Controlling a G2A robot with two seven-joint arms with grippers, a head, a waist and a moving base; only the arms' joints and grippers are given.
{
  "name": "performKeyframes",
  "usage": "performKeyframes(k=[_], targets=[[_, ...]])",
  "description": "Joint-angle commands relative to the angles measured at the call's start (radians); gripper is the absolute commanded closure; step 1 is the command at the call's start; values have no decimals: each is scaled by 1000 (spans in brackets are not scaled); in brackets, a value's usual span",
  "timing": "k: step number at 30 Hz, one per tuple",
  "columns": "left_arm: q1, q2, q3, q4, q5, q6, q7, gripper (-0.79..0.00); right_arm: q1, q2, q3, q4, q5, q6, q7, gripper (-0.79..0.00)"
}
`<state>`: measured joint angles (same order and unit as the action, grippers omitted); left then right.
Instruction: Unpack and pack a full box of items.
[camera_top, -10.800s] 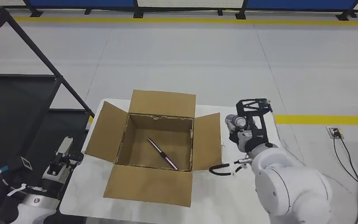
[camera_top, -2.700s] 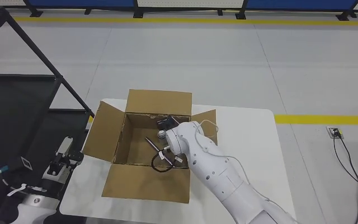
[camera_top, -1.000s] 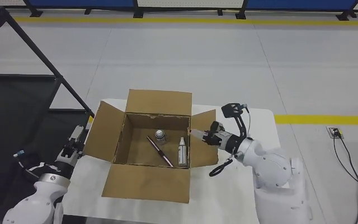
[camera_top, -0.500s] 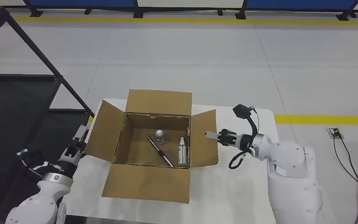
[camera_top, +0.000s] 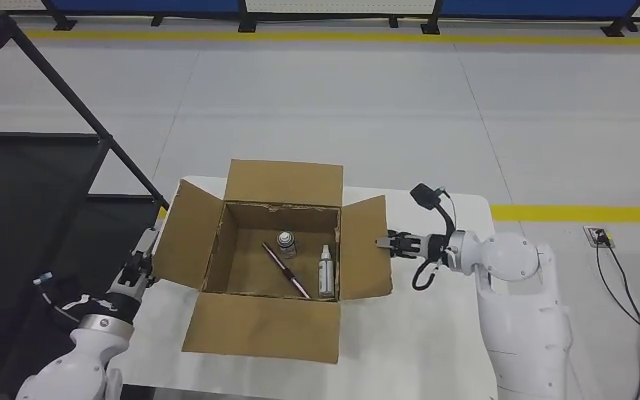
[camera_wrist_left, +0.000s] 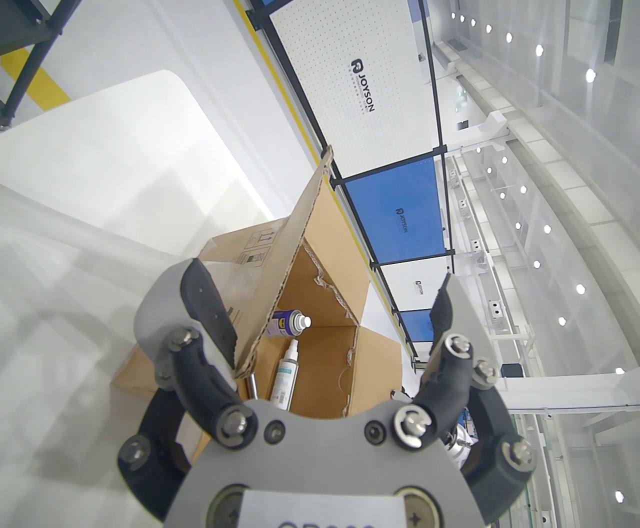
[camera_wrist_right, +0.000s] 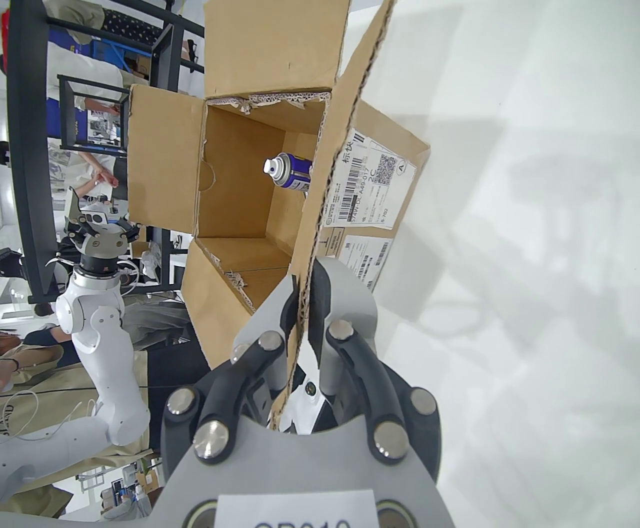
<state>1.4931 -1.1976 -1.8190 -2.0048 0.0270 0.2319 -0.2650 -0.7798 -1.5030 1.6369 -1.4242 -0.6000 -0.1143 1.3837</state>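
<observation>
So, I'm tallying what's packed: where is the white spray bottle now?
In the top view the white spray bottle lies inside the cardboard box, near its right wall, with the dark pen just to its left.

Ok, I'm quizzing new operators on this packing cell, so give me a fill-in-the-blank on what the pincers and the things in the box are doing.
1. The right pincer is shut on a ____ of the cardboard box.
2. The left pincer is wide ____.
3. Inside the box, the blue spray can stands ____.
4. Near it, the white spray bottle lies on its ____.

Missing words: flap; open; upright; side.
</observation>
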Motion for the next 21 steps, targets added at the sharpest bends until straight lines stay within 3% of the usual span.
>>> performKeyframes(k=[1,21], targets=[[-2,0,4,2,1,-2,0,-785,-4,5,-4,-5,5,6,-3,0],[-5,2,18,13,-9,-14,-20,-785,-93,63,25,-131,85,110,-1,0]])
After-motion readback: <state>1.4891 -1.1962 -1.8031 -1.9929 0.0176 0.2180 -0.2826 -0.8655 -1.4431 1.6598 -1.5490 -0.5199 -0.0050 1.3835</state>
